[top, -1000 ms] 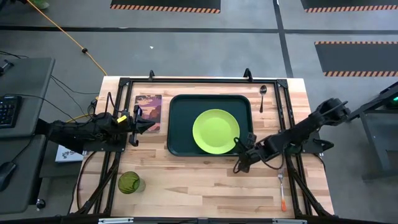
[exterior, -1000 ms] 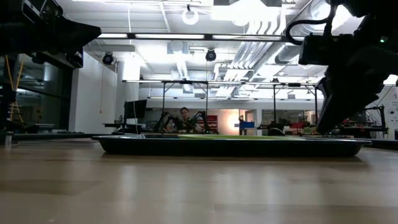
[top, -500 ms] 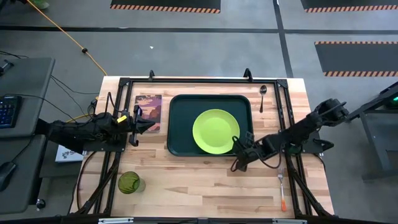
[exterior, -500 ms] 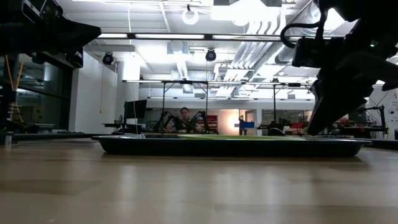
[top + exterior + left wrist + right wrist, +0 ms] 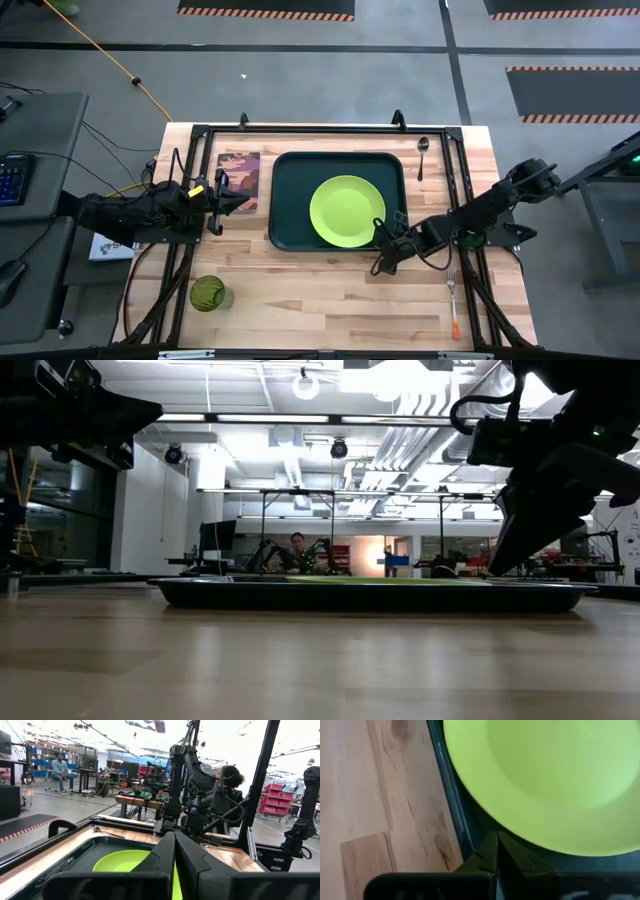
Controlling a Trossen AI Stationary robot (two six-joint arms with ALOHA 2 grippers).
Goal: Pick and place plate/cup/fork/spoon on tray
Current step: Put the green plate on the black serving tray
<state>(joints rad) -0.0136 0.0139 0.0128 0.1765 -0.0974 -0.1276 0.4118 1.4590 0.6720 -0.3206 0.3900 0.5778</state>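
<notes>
There is one tray (image 5: 290,200) with one plate (image 5: 347,211) on it. There is one cup (image 5: 208,294) at the lower left, one spoon (image 5: 422,155), one fork (image 5: 454,305), one card (image 5: 239,180), and two arms.

No text, label, brand, number or sign can be read anywhere in these views. The picture card (image 5: 238,180) on the counter (image 5: 320,300), left of the tray (image 5: 290,200), shows only a coloured image, its details too small to make out.

Smooth matt plate (image 5: 347,211), dark tray (image 5: 290,200), pale grained wooden table (image 5: 320,300).
</notes>
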